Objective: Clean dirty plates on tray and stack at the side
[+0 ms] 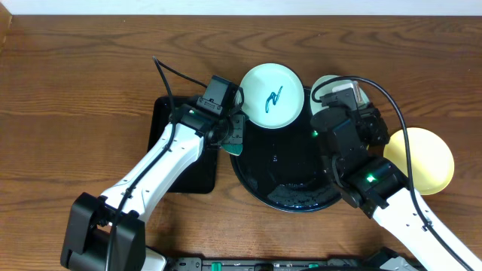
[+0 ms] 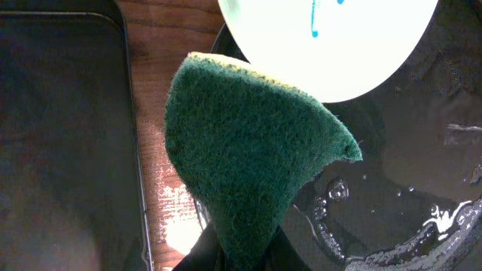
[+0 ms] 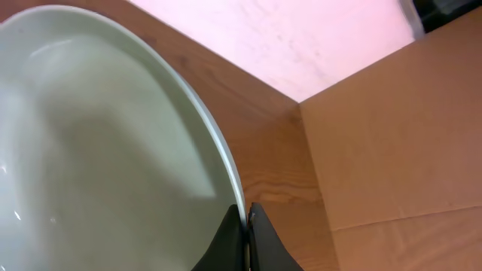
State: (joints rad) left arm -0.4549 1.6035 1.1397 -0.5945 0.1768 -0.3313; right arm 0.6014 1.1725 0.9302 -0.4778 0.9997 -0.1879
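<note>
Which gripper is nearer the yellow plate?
Right. The right gripper, shut on the rim of a mint plate, is beside the yellow plate; the left gripper, holding the sponge, is across the tray at its far edge.

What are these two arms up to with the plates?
The left gripper holds a green sponge at the edge of the round black tray, beside a plate with a teal scribble. The right gripper pinches a pale plate by its rim, tilted. A yellow plate lies on the table beside the tray.
</note>
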